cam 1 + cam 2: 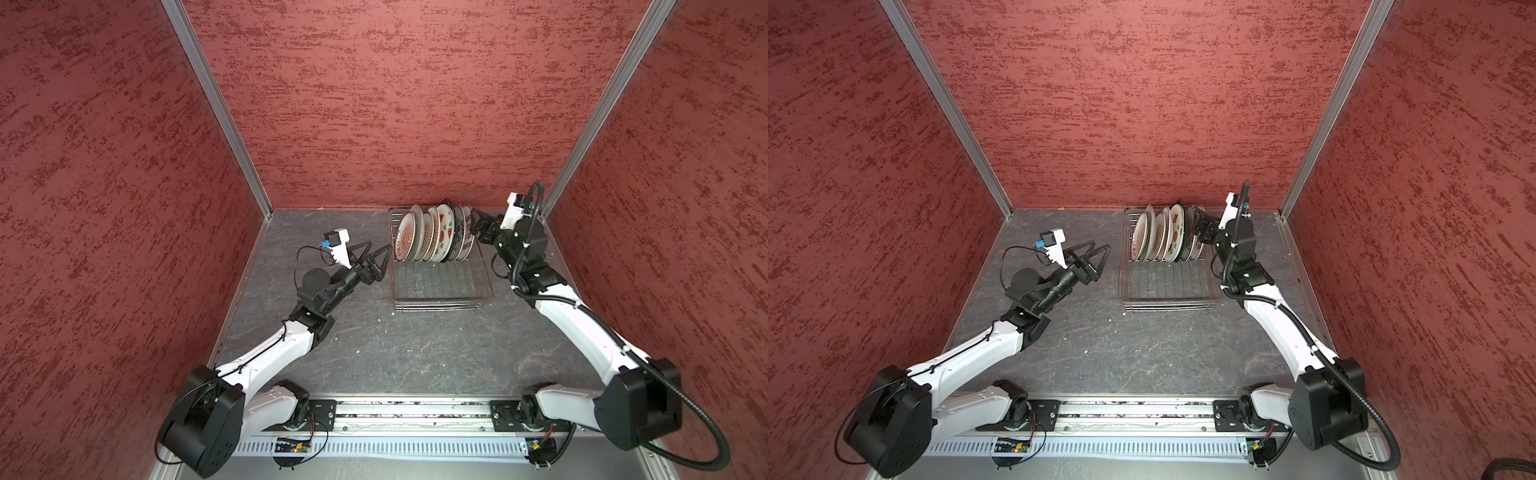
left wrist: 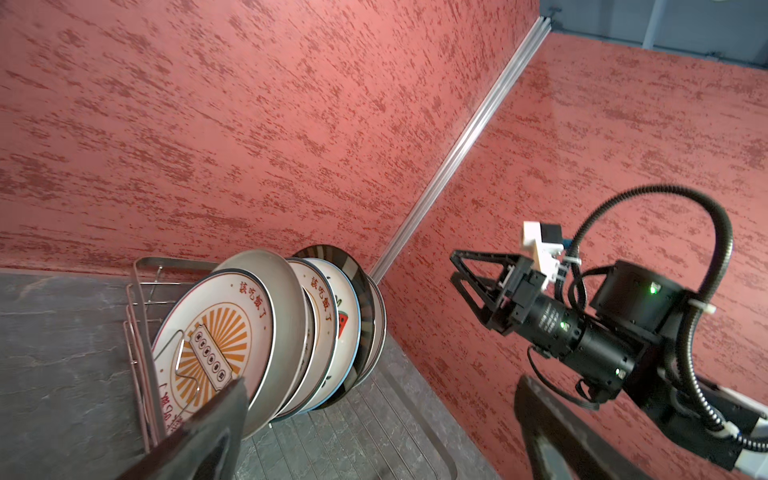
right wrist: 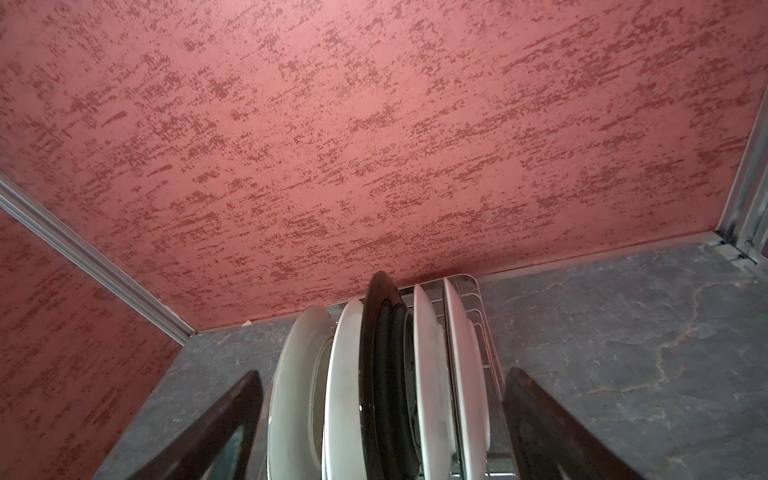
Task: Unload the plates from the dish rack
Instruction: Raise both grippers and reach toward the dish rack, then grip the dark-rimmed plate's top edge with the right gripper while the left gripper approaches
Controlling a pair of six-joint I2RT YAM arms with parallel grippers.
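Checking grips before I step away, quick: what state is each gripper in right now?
Left gripper: open, holding nothing.
Right gripper: open, holding nothing, facing the plates.

Dusty red walls, mottled all over with darker red streaks, meet a dark grey tabletop veined in pale lines like stone. The dish rack is bright silver wire. The plates are mostly white: the sunburst plate carries orange rays and red characters, the watermelon plate a red slice, and the black plate is glossy.
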